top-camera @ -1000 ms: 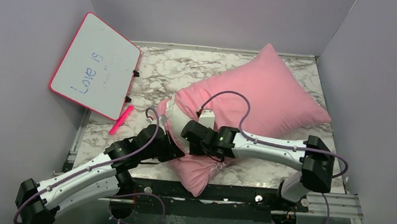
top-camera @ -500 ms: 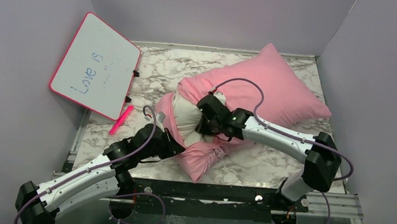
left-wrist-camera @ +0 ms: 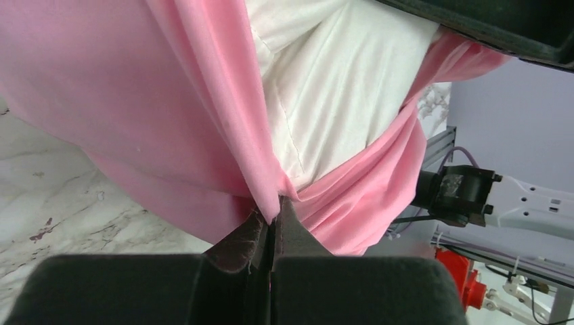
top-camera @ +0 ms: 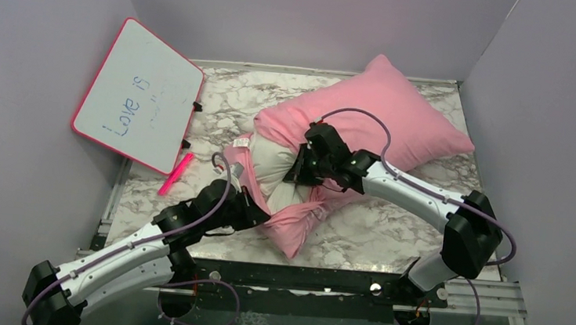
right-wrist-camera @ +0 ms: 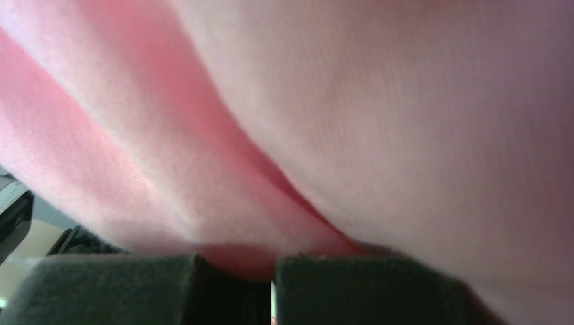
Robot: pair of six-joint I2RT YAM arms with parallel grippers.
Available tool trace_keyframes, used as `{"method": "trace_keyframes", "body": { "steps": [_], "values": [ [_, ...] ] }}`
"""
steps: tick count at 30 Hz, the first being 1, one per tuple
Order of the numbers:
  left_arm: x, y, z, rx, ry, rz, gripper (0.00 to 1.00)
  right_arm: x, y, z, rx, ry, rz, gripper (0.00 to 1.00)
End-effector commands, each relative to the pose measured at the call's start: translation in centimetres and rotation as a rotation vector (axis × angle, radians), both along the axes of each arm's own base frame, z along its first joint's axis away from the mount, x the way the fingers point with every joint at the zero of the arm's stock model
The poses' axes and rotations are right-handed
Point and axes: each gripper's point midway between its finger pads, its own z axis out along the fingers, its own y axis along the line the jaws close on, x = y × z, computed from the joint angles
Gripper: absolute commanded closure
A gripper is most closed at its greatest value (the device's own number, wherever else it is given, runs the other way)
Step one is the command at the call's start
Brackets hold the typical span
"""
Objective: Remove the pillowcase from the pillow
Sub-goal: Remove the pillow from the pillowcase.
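On the marble counter (top-camera: 236, 95) the pillow (top-camera: 272, 169) lies slanting from near centre to far right, its greater far part inside the pillowcase (top-camera: 387, 116), its near-left end bulging bare and white out of the cover's mouth. The step in hand looks like working the cushion out through that mouth. To do it well, the left claw (left-wrist-camera: 273, 220), pinched tight on the pink hem at the near side, should anchor low and steady. The right claw (right-wrist-camera: 273, 265), closed narrow on a pink fold beside the white bulge, should draw along the pillow's length, not upward. Whether it also nips the pillow beneath I cannot tell; if both hold only cloth, the bunched near edge may merely tighten
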Motion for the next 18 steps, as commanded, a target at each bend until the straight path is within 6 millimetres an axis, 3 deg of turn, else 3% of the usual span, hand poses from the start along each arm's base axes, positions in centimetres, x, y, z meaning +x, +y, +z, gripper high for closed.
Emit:
{"method": "trace_keyframes", "body": {
  "steps": [1,5,9,13,16,18],
  "values": [
    [-5.3,1.7,-4.7,0.201,0.210,-0.197,1.00,5.0,3.2,11.3,0.410,-0.264,-0.030,0.99],
    [-5.2,1.6,-6.1,0.330,0.219,-0.226,1.00,4.2,4.5,17.1,0.543,-0.330,0.053,0.99],
    [-4.7,1.7,-6.7,0.420,0.182,-0.204,1.00,5.1,3.4,19.2,0.504,-0.401,0.012,1.00],
    [-4.2,2.6,-7.4,0.437,0.174,-0.129,1.00,5.3,1.5,16.3,0.355,-0.376,-0.038,0.99],
    [-4.0,2.7,-6.8,0.388,0.161,-0.091,1.00,3.9,0.4,11.5,0.203,-0.295,0.025,0.99],
    [-3.6,2.6,-5.5,0.327,0.125,-0.059,1.00,1.9,-0.4,7.7,0.122,-0.202,0.087,0.99]
  ]
}}
